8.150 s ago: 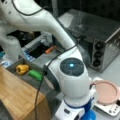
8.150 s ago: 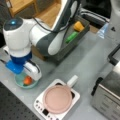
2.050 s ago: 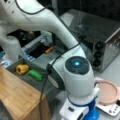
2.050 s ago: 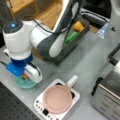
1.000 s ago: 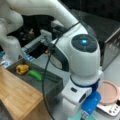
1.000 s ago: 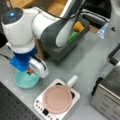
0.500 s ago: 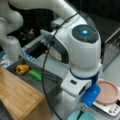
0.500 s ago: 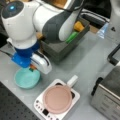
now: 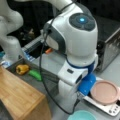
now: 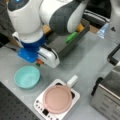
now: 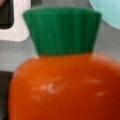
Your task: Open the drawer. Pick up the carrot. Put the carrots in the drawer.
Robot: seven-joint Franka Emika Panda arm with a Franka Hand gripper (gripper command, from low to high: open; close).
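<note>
Orange carrot (image 11: pixel 63 85) fills the wrist view, pinched in the hand (image 10: pixel 39 62), raised just beside the open drawer (image 10: pixel 72 43). Judged risk: smooth plastic slipping from the grip and landing outside the drawer

I see a teal bowl (image 10: pixel 27 76) on the grey table (image 10: pixel 87 57), near a front view's left, just beside a white hotplate (image 10: pixel 57 100) carrying a pink pan (image 10: pixel 57 98) with a white handle. In a front view a silver toaster oven (image 9: pixel 108 42) stands at the right, the pink pan below it. A yellow pepper (image 9: pixel 22 69) and a green vegetable (image 9: pixel 35 74) lie side by side
</note>
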